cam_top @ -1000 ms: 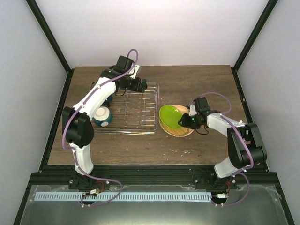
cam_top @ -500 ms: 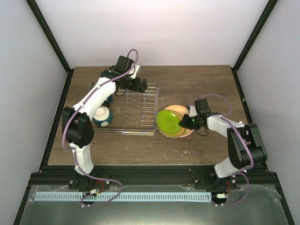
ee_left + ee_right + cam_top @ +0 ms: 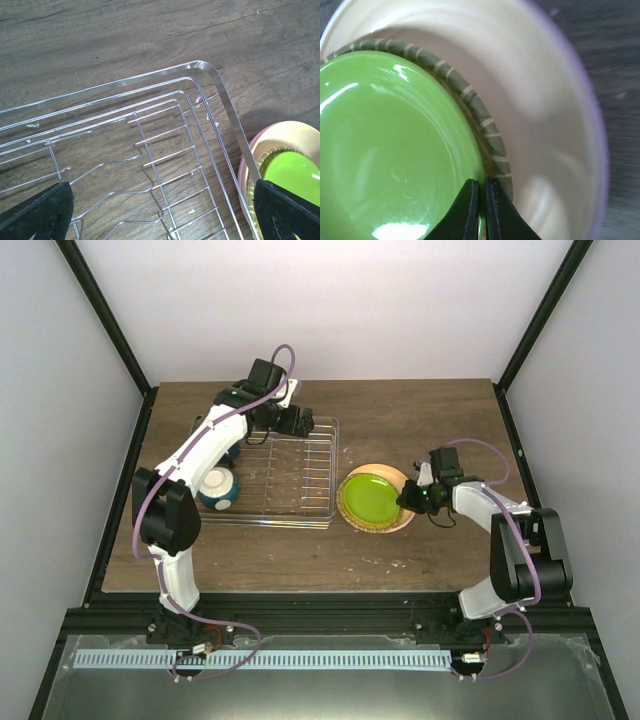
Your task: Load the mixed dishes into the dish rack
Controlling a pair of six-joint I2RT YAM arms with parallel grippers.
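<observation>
The lime-green plate (image 3: pixel 368 498) lies on the striped-rim plate (image 3: pixel 392 478), which lies on the cream plate (image 3: pixel 404 523), right of the silver wire dish rack (image 3: pixel 285 475). My right gripper (image 3: pixel 410 498) is shut on the green plate's right rim; in the right wrist view its jaws (image 3: pixel 482 187) pinch the rim of the green plate (image 3: pixel 395 145) above the cream plate (image 3: pixel 535 90). My left gripper (image 3: pixel 295 423) is open and empty above the rack's far right corner (image 3: pixel 225 105). The teal-blue bowl (image 3: pixel 218 490) and the dark blue mug (image 3: pixel 232 453) sit at the rack's left end.
The left wrist view shows the plate stack close to the rack's right rim, with the green plate (image 3: pixel 292 175) on top. Black frame posts stand at the table's left and right edges. Bare wood lies behind the rack and in front of the plates.
The green plate was tilted up on its edge; it now lies nearly flat on the striped-rim plate. My right gripper has moved right with it. The left arm has not moved.
</observation>
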